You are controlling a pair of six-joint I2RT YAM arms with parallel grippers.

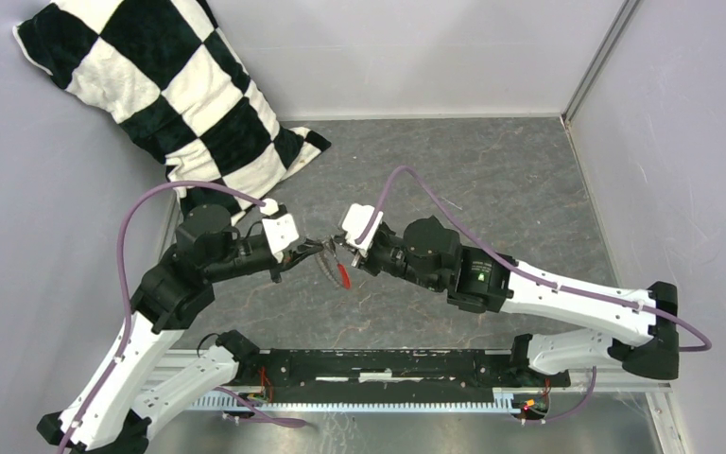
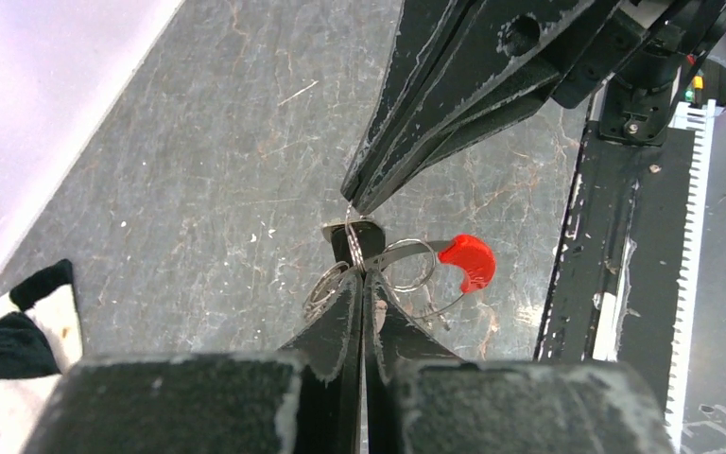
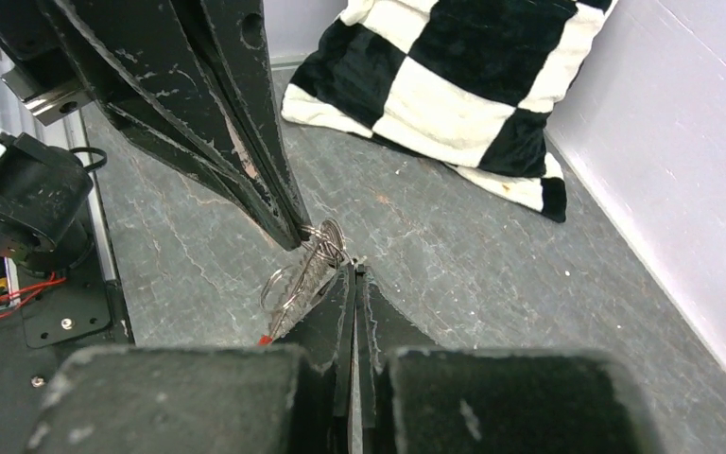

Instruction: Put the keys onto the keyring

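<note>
The two arms meet nose to nose over the middle of the grey bench [image 1: 492, 180], and the keyring [image 2: 392, 253] hangs between their tips, clear of the surface. The left fingers [image 2: 336, 331] are pressed fully together with no gap showing, and the silvery loops come out from right at their tips, so they have the keyring pinched. The right fingers [image 2: 416, 123] come in from the opposite side, also squeezed flat together. A thin silvery bit at the top of the bunch is caught at their very point, but whether that bit is the loop itself or one of the pieces strung on it, I cannot tell.

Between the two sets of tips sits a small flat key [image 2: 350, 230], touching the bunch. It is too small and too crowded to say whether it is threaded on the loop or only lying against it. In the right wrist view the same cluster shows as a rounded silvery piece and two overlapping wire loops, just beside the left tips.

The red tag [image 2: 468, 262] dangles off to one side of the loops — in the top view it hangs just below the meeting point of the arms. A black-and-white checked pillow [image 1: 170, 85] leans in the far left corner, well apart from the arms.
</note>
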